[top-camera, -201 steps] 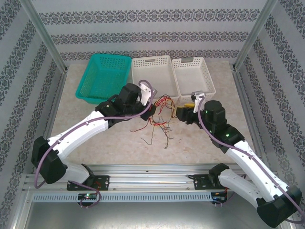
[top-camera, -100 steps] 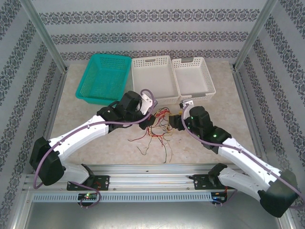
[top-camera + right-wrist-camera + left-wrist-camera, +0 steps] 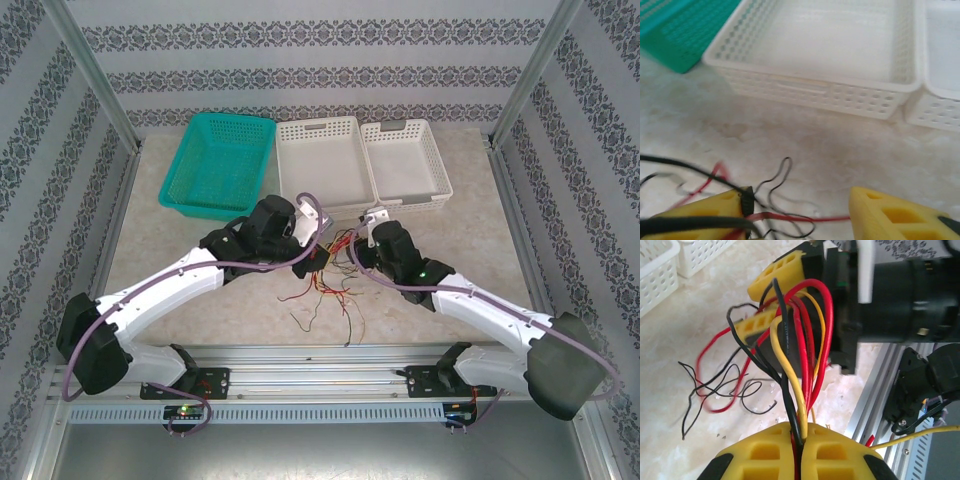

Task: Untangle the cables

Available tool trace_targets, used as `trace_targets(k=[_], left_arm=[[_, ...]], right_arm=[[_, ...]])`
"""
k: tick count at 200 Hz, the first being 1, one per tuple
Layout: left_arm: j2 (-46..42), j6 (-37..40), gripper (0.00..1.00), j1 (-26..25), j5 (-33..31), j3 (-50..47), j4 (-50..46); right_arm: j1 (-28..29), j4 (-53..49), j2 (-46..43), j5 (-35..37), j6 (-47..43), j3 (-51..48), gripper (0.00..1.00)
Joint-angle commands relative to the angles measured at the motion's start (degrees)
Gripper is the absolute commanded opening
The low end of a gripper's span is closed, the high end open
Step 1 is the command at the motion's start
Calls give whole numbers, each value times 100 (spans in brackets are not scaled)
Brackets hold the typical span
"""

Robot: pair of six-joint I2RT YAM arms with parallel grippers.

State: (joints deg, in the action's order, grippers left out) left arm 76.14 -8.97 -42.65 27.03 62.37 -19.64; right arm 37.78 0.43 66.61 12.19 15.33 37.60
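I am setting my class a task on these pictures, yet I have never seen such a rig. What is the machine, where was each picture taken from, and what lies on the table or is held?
These are two robot arms bolted at the near edge of a table. The overhead picture looks down on the left arm and the right arm. The other two come from wrist cameras, looking past each arm's yellow jaws. On the table lies a tangle of thin red, yellow and black cables; behind it stand a teal basket and two white baskets. The left jaws are shut on a bundle of cables; the right jaws stand open with strands between them.
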Motion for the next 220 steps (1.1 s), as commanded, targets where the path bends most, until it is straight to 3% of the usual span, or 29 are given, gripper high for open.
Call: trace_targets(k=[1,37,61,87,125,144,179,220], left_arm=[[-307,150,0,-50,326,-85,344],[-277,174,0,-50,312,-51,248],[-144,259,0,-50,145,71,19],[53,251,0,-59,175,178,-101],[225,177,25,-67,485,230,-73],[218,176,32,-85,524,200,-53],[243,154,59,-155,589,174,-58],[310,-228,74,-458,846,176,-47]], right_arm=[[-231,189,14,785,290,-78,45],[-615,137,-609,1093,453,-286,16],[-1066,-257,-1243,1168,435,-293,10],[-1651,-544,-1826,581,350,-184,3],[-1834,-581,-1816,-972,400,230,0],[-1816,-537,-1690,-1602,542,406,0],[-1796,-552,-1686,-1771,728,545,0],[-1789,-453,-1721,-2079,951,555,0]])
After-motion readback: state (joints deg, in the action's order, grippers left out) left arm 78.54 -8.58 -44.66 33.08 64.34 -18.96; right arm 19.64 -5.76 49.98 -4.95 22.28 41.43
